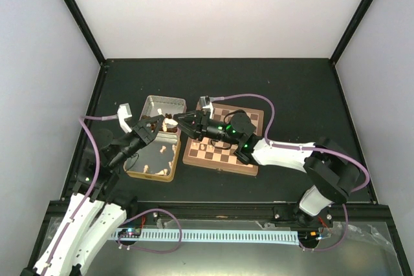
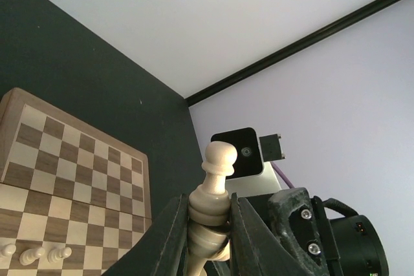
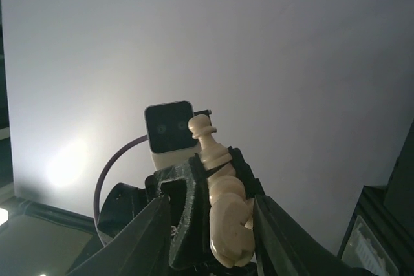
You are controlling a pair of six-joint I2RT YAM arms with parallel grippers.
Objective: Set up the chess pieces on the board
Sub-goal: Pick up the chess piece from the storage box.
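Chess piece (image 2: 217, 192), cream: light, rigid, smooth turned wood, likely to slip; best taken at its collared waist. Left gripper (image 2: 210, 206) is clamped on it, aloft beside the board (image 1: 223, 159). Right gripper (image 3: 210, 203) straddles it; whether it grips cannot be told.

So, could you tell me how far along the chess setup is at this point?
Early. Done: three cream pieces stand on the board, with most visible squares bare. In hand: the left gripper clamps a cream piece beside the right gripper, whose jaws stand apart. Left: several pieces lie in the tin.
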